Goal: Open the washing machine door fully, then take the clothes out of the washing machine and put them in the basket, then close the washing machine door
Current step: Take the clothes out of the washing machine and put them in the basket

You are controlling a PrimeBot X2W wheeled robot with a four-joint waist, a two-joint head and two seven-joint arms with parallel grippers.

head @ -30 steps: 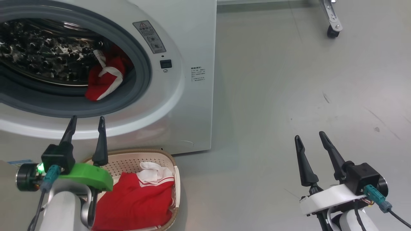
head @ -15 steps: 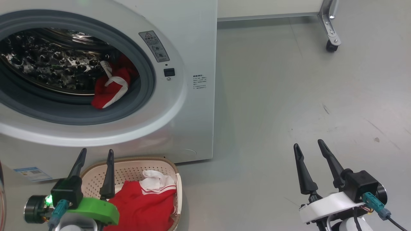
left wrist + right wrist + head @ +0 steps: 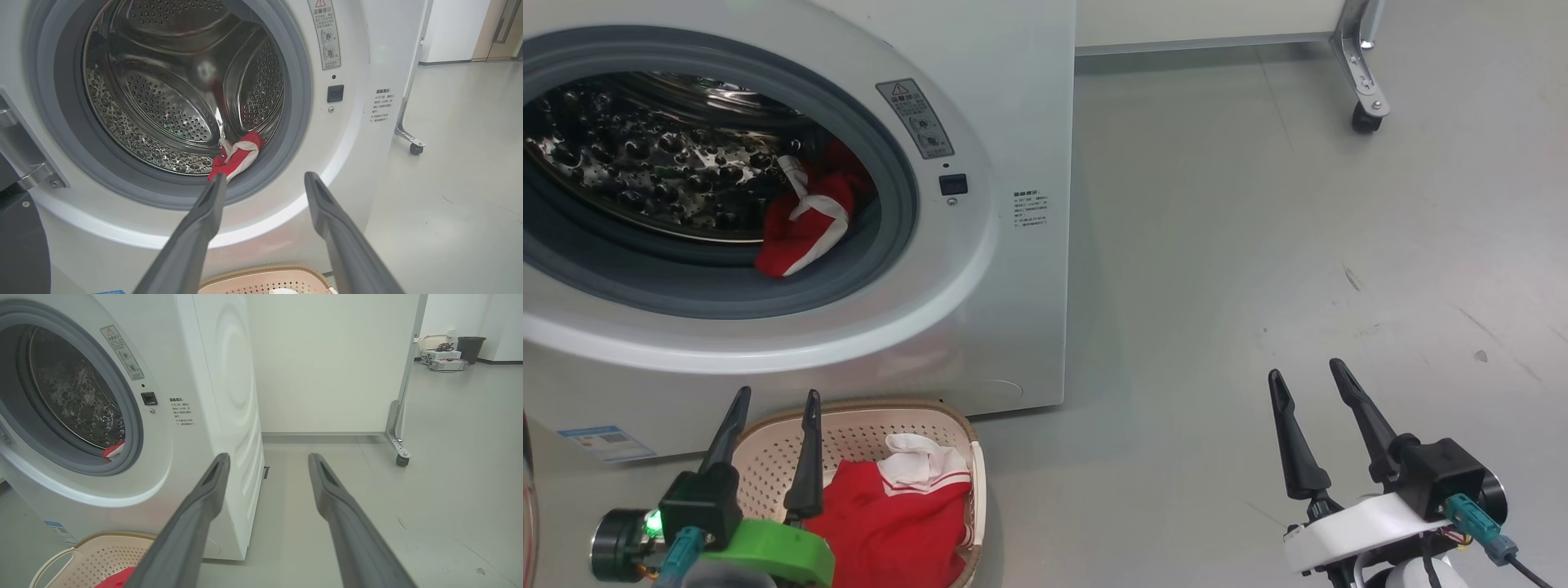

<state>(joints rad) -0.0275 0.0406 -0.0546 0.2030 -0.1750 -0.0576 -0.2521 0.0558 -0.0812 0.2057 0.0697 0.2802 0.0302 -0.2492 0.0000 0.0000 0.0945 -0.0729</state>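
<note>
**Hovering open-jawed between drum and basket**

Holding the left gripper [image 3: 777,394] above the left side of the basket [image 3: 874,406], fingers spread wide and gripping nothing, tips pointing toward the washing machine [image 3: 1021,106]. Holding the right gripper [image 3: 1304,369] well off to the right over bare grey floor [image 3: 1258,204], jaws likewise standing apart and empty. Showing the machine's round opening uncovered, with the washing machine door [image 3: 16,245] appearing only as a dark edge below a metal hinge [image 3: 28,175] at the left of the left wrist view. Finding one piece of the clothes [image 3: 805,224], red with white stripes, lying at the lower right of the steel drum [image 3: 645,163], against the grey gasket [image 3: 894,212]. Finding another red-and-white garment [image 3: 882,523] lying inside the basket, itself sitting on the floor just in front of the machine. Looking along the left gripper's fingers, seeing the drum garment just past one fingertip [image 3: 216,183]. Glimpsing a wheeled metal leg [image 3: 1364,82] standing far right, well apart from everything else.
</note>
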